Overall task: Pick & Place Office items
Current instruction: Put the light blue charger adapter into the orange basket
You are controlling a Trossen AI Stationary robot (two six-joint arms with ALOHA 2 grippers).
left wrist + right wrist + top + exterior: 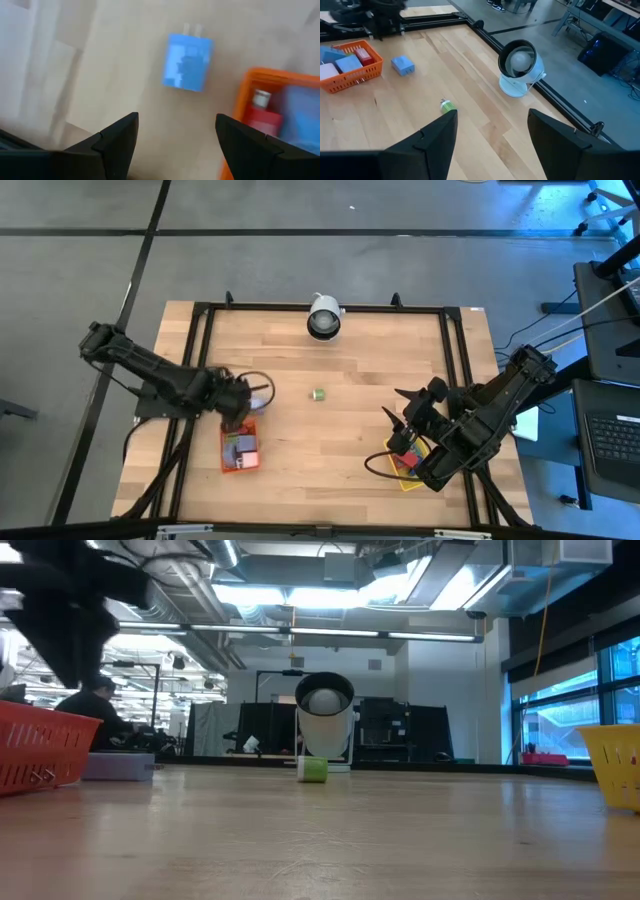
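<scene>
Two office items left on the table: blue block [188, 62] beside orange tray [367, 70], green piece [318, 395] mid-table. Left gripper [175, 131] open, empty, above blue block; right gripper [492, 125] open, empty, over yellow tray [615, 762]

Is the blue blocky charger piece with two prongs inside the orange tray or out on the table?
Out. The blue pronged block lies on bare wood beside the orange tray, apart from its rim; the left gripper hovers open above.
</scene>
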